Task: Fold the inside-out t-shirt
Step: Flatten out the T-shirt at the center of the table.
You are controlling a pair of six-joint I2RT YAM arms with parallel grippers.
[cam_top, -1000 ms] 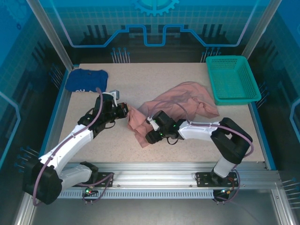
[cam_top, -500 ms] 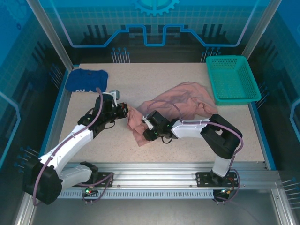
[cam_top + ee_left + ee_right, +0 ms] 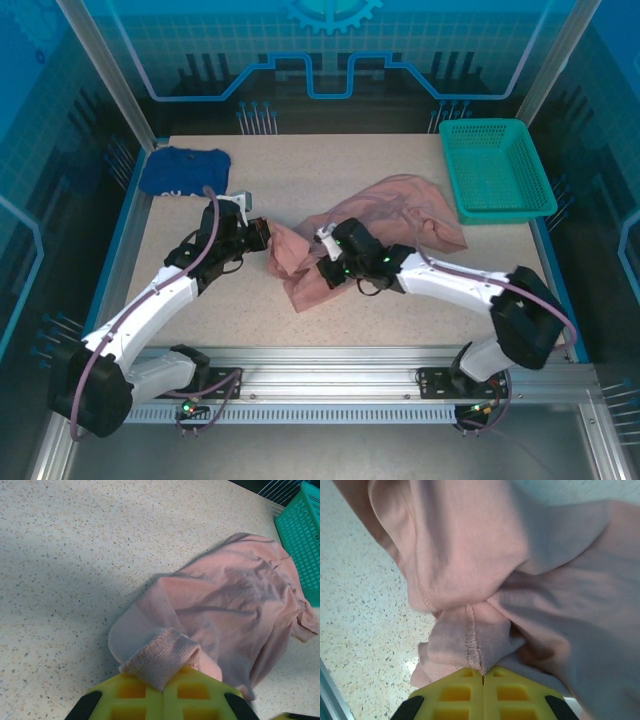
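We have both grippers clamped on the inside-out t-shirt point(image 3: 385, 222), which lies crumpled from the middle of the table point(image 3: 300, 170) toward its right edge. The left gripper point(image 3: 268, 240) pinches a rolled hem and the right gripper point(image 3: 322, 265) a seamed bunch just beside it. With such thin, close grips, pulling apart could slip a hem free or twist the layers. The teal basket point(image 3: 497, 212) at the back right corner looks empty.

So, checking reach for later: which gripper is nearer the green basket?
Right. The right gripper, shut on the pink t-shirt mid-table, sits left of the basket; the left gripper grips the t-shirt's left end, farther off.
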